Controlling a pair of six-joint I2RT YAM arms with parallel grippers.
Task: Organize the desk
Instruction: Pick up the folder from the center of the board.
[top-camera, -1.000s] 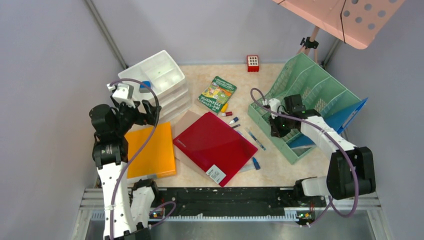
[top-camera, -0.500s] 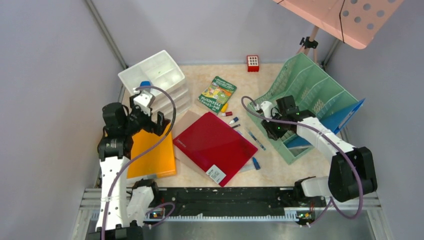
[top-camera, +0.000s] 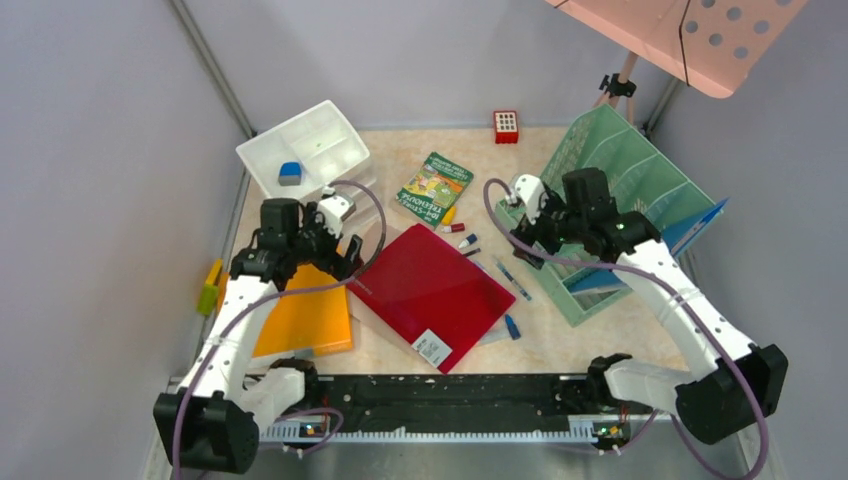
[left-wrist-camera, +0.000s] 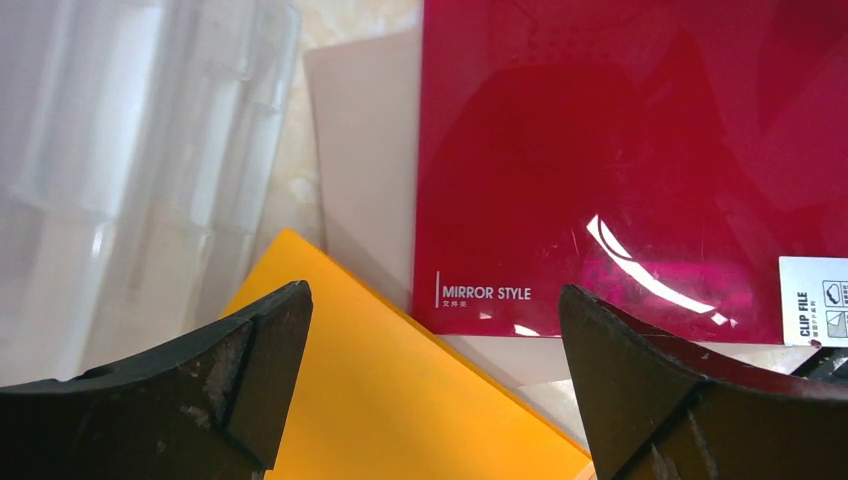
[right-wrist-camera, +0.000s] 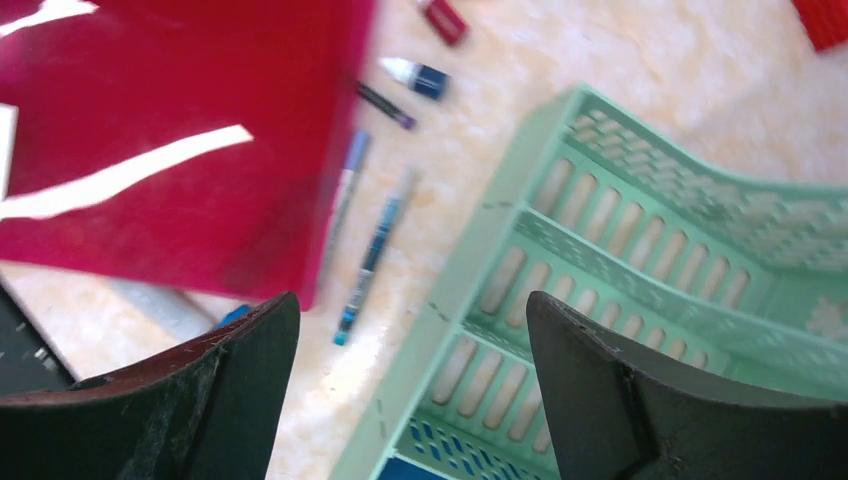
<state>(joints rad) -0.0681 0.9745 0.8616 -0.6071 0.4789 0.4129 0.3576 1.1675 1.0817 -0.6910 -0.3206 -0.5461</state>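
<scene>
Left claw (left-wrist-camera: 432, 300) is wide open and empty over the orange folder (top-camera: 305, 315) and red folder (top-camera: 430, 285). Right claw (right-wrist-camera: 412, 300) is spread too, holding nothing, by the green rack (top-camera: 620, 165). Beige marbled desk (top-camera: 560, 335) sits underneath, littered with pens (top-camera: 510, 277).

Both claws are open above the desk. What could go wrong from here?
1. The left claw hangs open over the spot where the red folder, a beige sheet and the orange folder meet, beside the white drawer unit; closing there may pinch several layers or knock the unit.
2. Loose pens lie along the red folder's edge; dragging the folder could scatter them.
3. The right claw is over the rim of the green rack; a straight descent might hit it.
</scene>
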